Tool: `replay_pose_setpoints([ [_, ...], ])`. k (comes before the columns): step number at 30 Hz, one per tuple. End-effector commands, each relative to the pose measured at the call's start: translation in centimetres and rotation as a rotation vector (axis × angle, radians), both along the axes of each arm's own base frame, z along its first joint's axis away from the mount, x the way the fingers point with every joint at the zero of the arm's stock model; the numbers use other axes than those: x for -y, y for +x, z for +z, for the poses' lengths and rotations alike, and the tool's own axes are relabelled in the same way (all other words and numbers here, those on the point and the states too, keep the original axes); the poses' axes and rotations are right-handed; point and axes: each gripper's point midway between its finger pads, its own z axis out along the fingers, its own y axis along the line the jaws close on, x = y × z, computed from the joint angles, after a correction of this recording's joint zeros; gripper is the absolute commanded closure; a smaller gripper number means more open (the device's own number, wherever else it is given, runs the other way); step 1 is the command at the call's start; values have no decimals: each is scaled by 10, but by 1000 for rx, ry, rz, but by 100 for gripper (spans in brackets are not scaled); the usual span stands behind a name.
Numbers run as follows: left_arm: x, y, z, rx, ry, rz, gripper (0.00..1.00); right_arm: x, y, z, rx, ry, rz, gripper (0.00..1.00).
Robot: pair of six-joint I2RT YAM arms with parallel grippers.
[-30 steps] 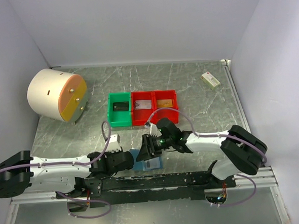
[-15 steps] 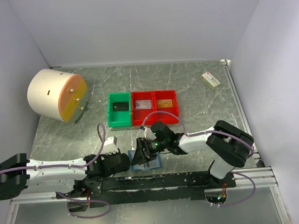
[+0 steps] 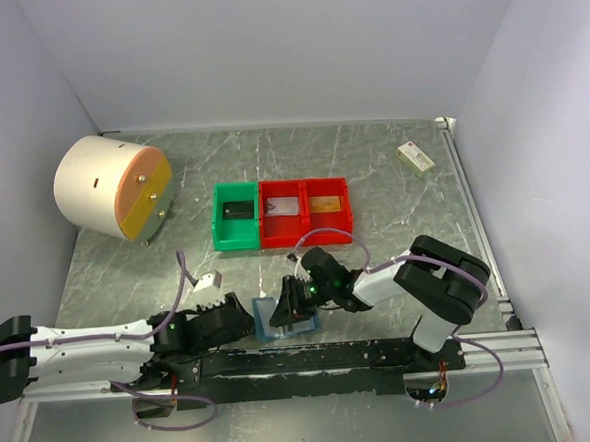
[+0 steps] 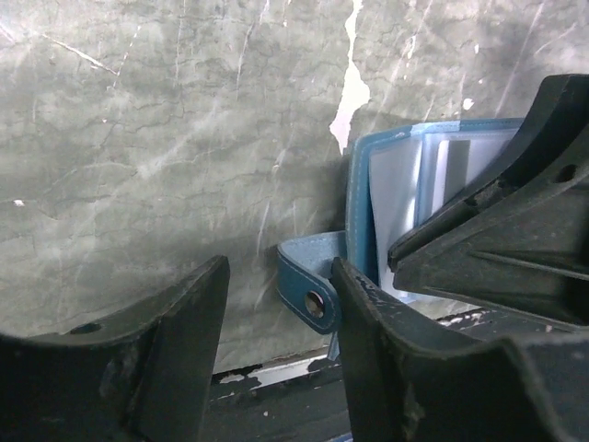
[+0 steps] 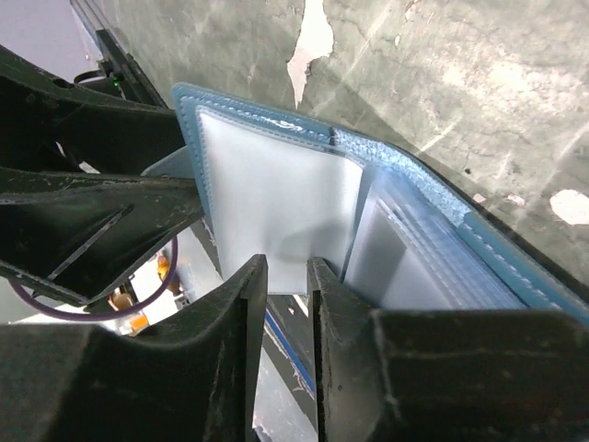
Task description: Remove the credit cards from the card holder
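Nearly shut but not yet gripping a clear sleeve (image 5: 276, 198) of the open blue card holder (image 5: 405, 175), directly ahead of the fingertips: right gripper (image 5: 287, 269). Spread wide (only the snap strap between): left gripper (image 4: 279, 274), the holder just beside one finger.

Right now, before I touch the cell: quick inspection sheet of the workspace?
surface: grey marbled table, pale worn patches.
job's things: blue card holder open at the near edge, leaves fanned; credit cards: none identifiable.
clutter: cream drum far left; green bin and red bins mid-table, flat items inside too small to name; small cream box far right.
grippers: left gripper open, the holder's snap strap loose between its fingers; right gripper nearly closed in front of a frosted leaf.
cables: lilac cables loop off both arms; no snag seen.
surroundings: plain walls; black rail at the arm bases.
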Motion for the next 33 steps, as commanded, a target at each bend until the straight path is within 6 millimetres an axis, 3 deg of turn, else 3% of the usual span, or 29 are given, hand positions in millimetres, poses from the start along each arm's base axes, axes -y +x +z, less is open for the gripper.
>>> replay_pose_setpoints([
  [1, 16, 3, 14, 33, -124, -12, 36, 11, 6, -20, 14, -90, -56, 76],
  [5, 23, 5, 20, 55, -162, -27, 28, 12, 9, -20, 34, -110, -55, 77],
  [11, 30, 8, 30, 72, -179, -31, 26, 14, 9, -25, 34, -134, -53, 79],
  [19, 17, 9, 22, 34, -99, 60, 27, 15, 9, -26, 35, -142, -52, 79],
  [33, 14, 9, 39, 68, -73, 87, 31, 13, 10, -26, 38, -151, -44, 79],
])
